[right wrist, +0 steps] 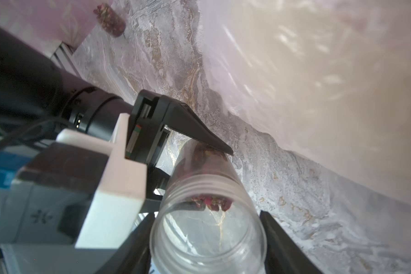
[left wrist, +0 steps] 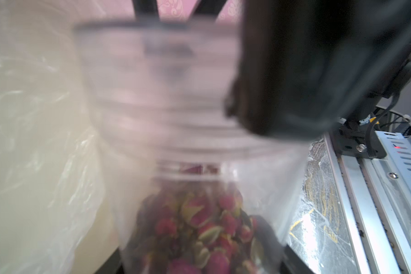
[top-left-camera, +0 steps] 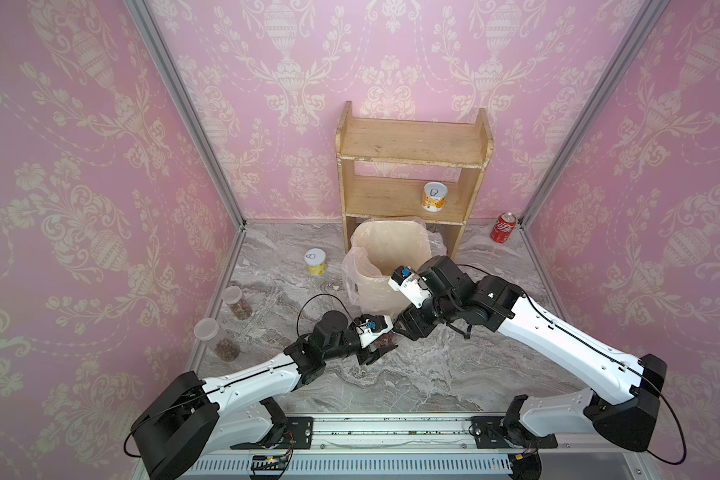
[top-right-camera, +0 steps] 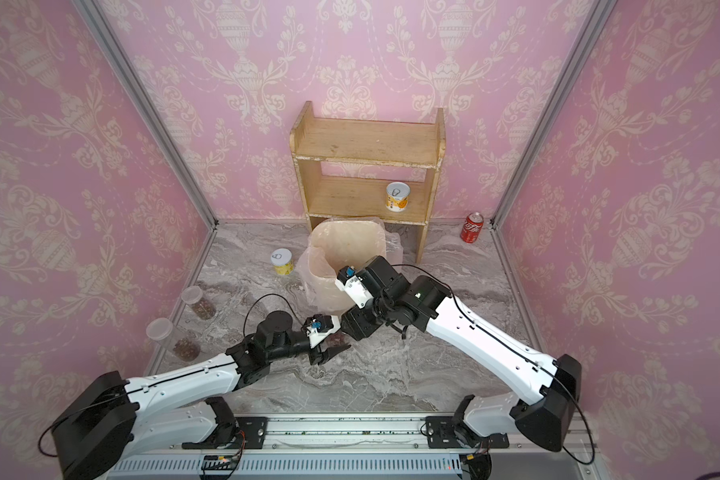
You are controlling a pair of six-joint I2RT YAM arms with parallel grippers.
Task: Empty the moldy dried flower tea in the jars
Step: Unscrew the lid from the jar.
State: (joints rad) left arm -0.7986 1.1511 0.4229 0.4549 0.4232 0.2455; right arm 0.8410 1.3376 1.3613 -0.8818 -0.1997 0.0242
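Note:
A clear jar (right wrist: pixel 207 225) hangs low over the table in front of the bin, held between both arms. My left gripper (left wrist: pixel 199 261) is shut on its lower part, where the moldy dried flower tea (left wrist: pixel 207 227) lies as pink and brown buds. My right gripper (right wrist: pixel 205 239) is shut on the jar's mouth end, a finger against each side. In both top views the two grippers (top-left-camera: pixel 381 351) (top-left-camera: pixel 400 328) meet at this jar (top-right-camera: pixel 337 338). Two more jars (top-left-camera: pixel 235 301) (top-left-camera: pixel 219 338) with lids and tea stand by the left wall.
A bin lined with a plastic bag (top-left-camera: pixel 391 257) stands just behind the grippers. A wooden shelf (top-left-camera: pixel 412 166) behind it carries a yellow tin (top-left-camera: pixel 434 197). Another tin (top-left-camera: pixel 316 262) stands left of the bin, and a red cola can (top-left-camera: pixel 504 227) in the back right corner.

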